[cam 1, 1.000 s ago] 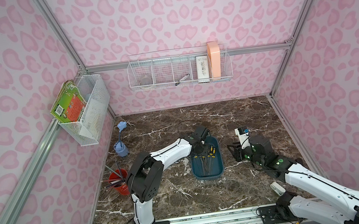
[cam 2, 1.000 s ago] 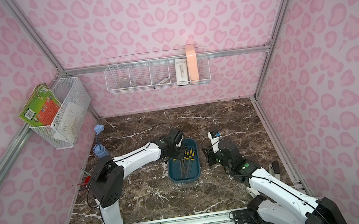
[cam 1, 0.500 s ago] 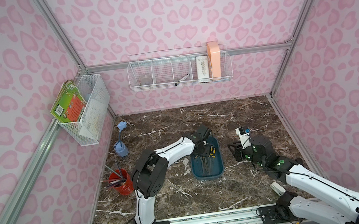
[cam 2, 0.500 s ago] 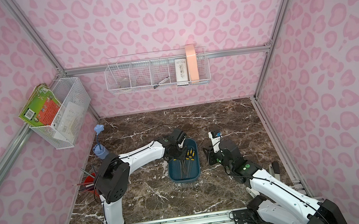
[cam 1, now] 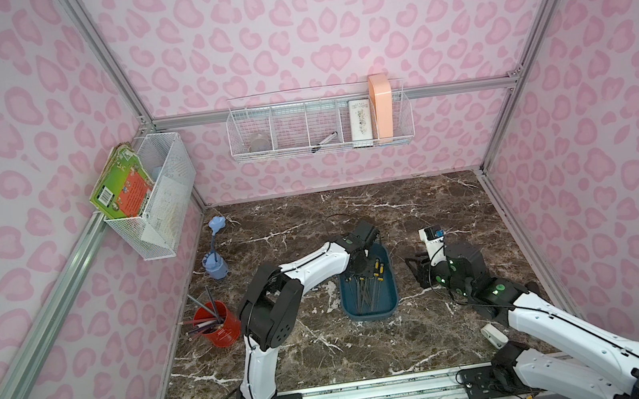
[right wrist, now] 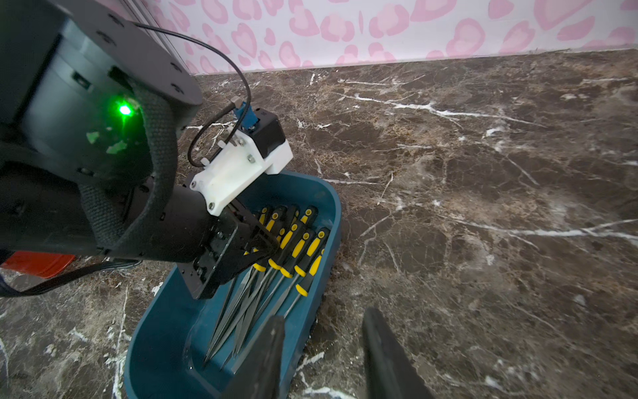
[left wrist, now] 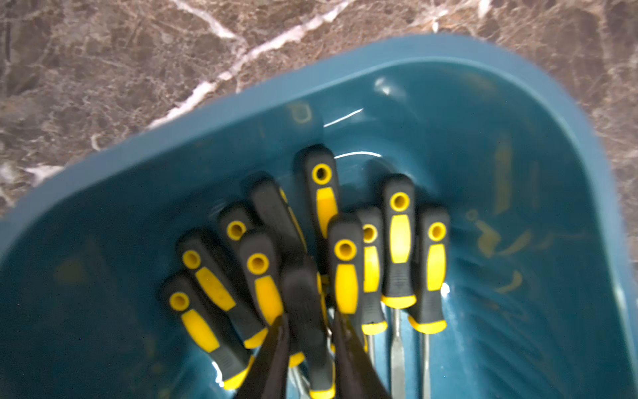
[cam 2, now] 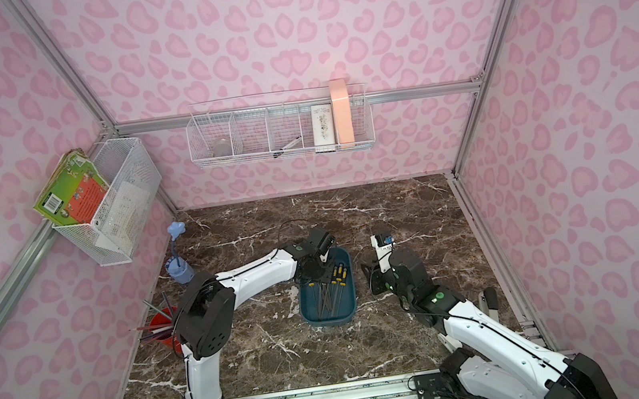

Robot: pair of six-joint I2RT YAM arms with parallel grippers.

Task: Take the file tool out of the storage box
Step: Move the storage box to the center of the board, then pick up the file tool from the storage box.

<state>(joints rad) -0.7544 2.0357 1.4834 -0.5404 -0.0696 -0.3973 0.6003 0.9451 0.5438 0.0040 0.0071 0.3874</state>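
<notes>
Your left gripper (left wrist: 310, 349) is down inside the storage box (left wrist: 431, 51), and its jaws have drawn in over the last second. One finger (left wrist: 272, 355) now lies against each side of a black handle, the file tool (left wrist: 303, 297) that sits uppermost in the bundle. Contact looks made, but these views do not confirm how firm the hold is. The file has not risen. It lies with the other files (left wrist: 399, 238), handles fanned at the far end of the box and blades pointing to the near end. The box stands where it stood a second ago, on the marble table (cam 1: 415, 204) between your two arms. Your right gripper (right wrist: 324, 362) hangs just beside the right side of the box, jaws apart, nothing between them. Finding: the grasp step is at its close and the lift is outstanding. Raise gently, since neighbouring handles press against the chosen one and may ride up with it.
</notes>
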